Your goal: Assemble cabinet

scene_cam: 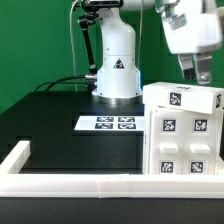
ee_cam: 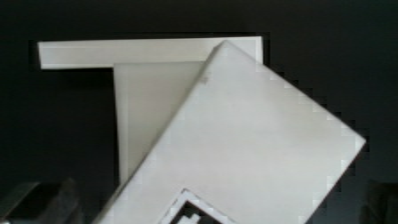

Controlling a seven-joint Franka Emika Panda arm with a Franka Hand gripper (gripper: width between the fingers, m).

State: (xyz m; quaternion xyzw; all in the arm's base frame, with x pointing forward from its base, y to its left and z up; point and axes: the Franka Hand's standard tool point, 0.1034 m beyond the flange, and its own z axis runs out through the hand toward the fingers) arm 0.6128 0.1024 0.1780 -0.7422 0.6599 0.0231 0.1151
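Looking through the exterior view, I count one arm, one gripper [scene_cam: 201,72], one cabinet, one marker board and one border rail. The gripper hangs near the top of this view, on its right. Its two dark fingers [scene_cam: 204,70] point down with a gap between them, spread wide and holding nothing.

Directly beneath the gripper sits the cabinet [scene_cam: 182,135], a white plastic box-shaped body with smooth matte faces. It appears to be just below the fingertips, though I cannot tell if they touch it. On its near faces I count about seven small black-and-white square tags, some blurred at the lower edge. A separate white panel seems to rest across its top, slightly offset.

Away from the gripper, toward the exterior view's left, lies the marker board [scene_cam: 107,124], a thin flat white sheet on the table carrying four square tags in two rows. Behind it stands the arm's white rounded base [scene_cam: 117,62] with a black triangle mark. The table [scene_cam: 55,125] is a flat black surface. Below the cabinet, along the near edge, runs the long white border rail [scene_cam: 70,184], blocky and straight, turning a corner at the exterior view's left.

In the wrist view, the cabinet [ee_cam: 249,140] fills most of the picture: one slanted smooth white panel with part of one tag at its edge, and a white T-shaped piece behind it against black. Two dark blurred finger tips [ee_cam: 39,196] show at the two bottom corners.
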